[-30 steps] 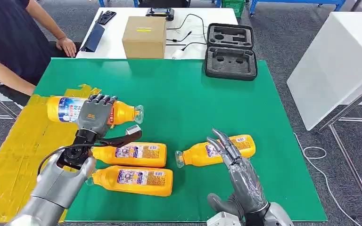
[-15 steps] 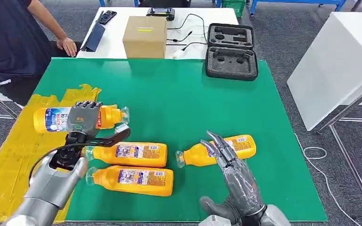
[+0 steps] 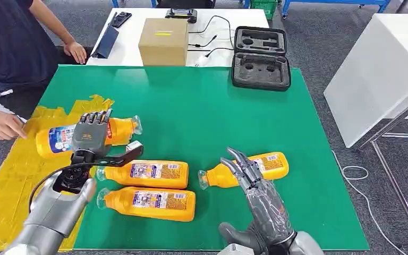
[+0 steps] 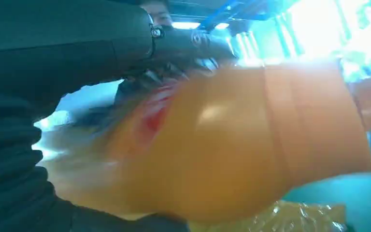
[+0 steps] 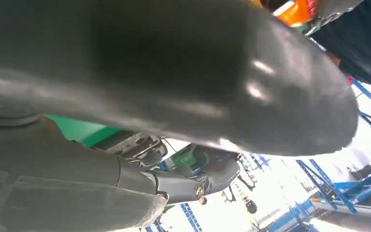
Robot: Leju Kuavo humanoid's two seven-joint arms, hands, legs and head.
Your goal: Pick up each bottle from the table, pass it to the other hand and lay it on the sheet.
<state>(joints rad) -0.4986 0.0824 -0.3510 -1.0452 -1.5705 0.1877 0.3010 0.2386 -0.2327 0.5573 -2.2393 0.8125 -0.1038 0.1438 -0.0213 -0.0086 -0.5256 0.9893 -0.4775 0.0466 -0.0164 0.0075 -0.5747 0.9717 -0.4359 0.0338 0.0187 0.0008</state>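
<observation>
Head view — left hand [image 3: 90, 135] grips a bottle [image 3: 58, 139] above the yellow sheet [image 3: 16, 180]; a person's hand [image 3: 2, 126] reaches near. Right hand [image 3: 257, 194], fingers spread, beside a lying bottle [image 3: 268, 162]; two more [image 3: 143, 174] on the counter [image 3: 207, 106]. Left wrist view — the held bottle [image 4: 232, 145], blurred.

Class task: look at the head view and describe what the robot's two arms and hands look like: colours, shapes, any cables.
Both arms are silver-grey metal. The left robot hand has a grey back, dark segmented fingers and a black cable looping at its wrist. The right robot hand is grey with slim, dark, pointed fingers.
</observation>
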